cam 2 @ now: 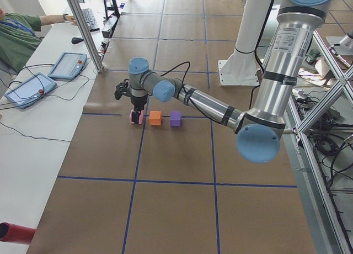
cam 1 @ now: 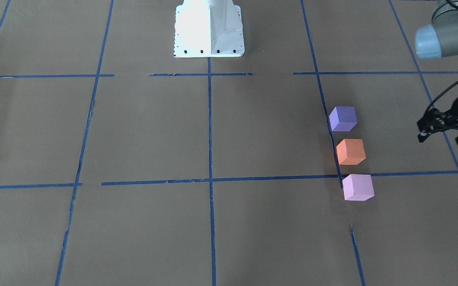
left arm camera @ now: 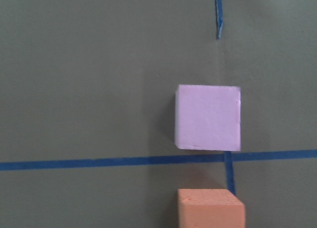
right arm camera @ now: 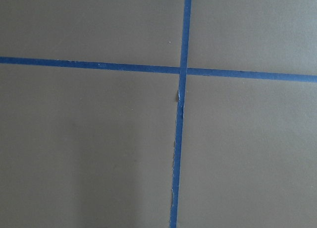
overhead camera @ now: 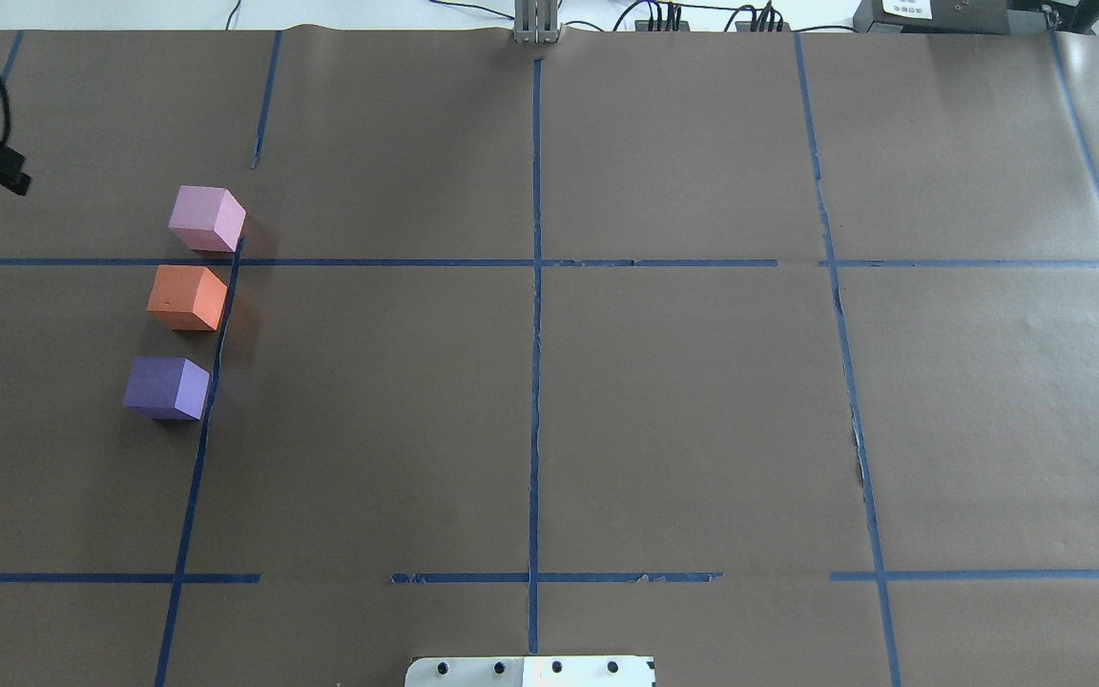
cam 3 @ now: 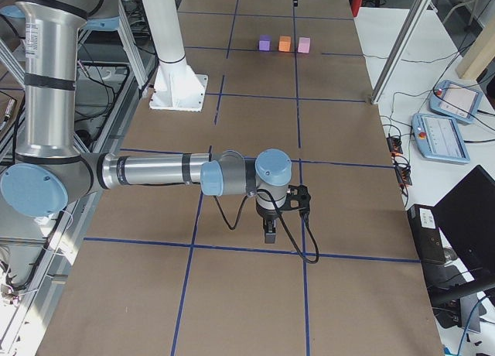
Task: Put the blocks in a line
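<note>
Three foam blocks stand in a row along a blue tape line on my left side. The violet-blue block (overhead camera: 166, 387) is nearest my base, the orange block (overhead camera: 187, 298) is in the middle and the pink-lilac block (overhead camera: 207, 218) is farthest, with small gaps between them. They also show in the front view: violet-blue block (cam 1: 343, 118), orange block (cam 1: 350, 151), pink-lilac block (cam 1: 358, 187). My left gripper (cam 1: 440, 140) hangs above the table beside the row, open and empty. My right gripper (cam 3: 269, 232) is far from the blocks over bare paper. I cannot tell whether it is open or shut.
The table is covered in brown paper with a blue tape grid (overhead camera: 536, 334). My white base plate (cam 1: 209, 29) stands at the near edge. Teach pendants (cam 2: 66, 65) and an operator's arm lie on the side bench beyond the table's far edge.
</note>
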Controlling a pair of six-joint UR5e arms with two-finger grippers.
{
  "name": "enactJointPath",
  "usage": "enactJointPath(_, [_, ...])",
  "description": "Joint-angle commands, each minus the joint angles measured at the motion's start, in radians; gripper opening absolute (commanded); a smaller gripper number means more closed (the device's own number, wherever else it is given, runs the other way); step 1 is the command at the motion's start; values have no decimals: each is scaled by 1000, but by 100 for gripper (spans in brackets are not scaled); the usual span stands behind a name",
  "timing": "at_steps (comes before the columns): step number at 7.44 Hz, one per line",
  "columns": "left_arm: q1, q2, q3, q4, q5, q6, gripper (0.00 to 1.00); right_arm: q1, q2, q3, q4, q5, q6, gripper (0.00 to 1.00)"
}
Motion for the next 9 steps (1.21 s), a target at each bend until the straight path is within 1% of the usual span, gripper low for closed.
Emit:
enactJointPath(1, [-204, 115, 96, 4, -68, 411, 100, 0, 0, 0, 0, 0, 0, 100])
enactJointPath(2, [-269, 137, 166, -3, -67, 496, 100, 0, 0, 0, 0, 0, 0, 100])
enactJointPath(3, [-292, 142, 217, -20, -69, 589, 100, 0, 0, 2, 0, 0, 0, 100])
enactJointPath(4, [-294, 148, 223, -11, -70, 593, 100, 0, 0, 0, 0, 0, 0, 100])
enactJointPath(5, [-293, 151, 225, -10, -91, 577, 100, 0, 0, 0, 0, 0, 0, 100])
enactJointPath(8, [-291, 149, 231, -14, -98, 505, 100, 0, 0, 0, 0, 0, 0, 100])
enactJointPath(9, [-291, 151, 231, -19, -98, 445, 100, 0, 0, 0, 0, 0, 0, 100])
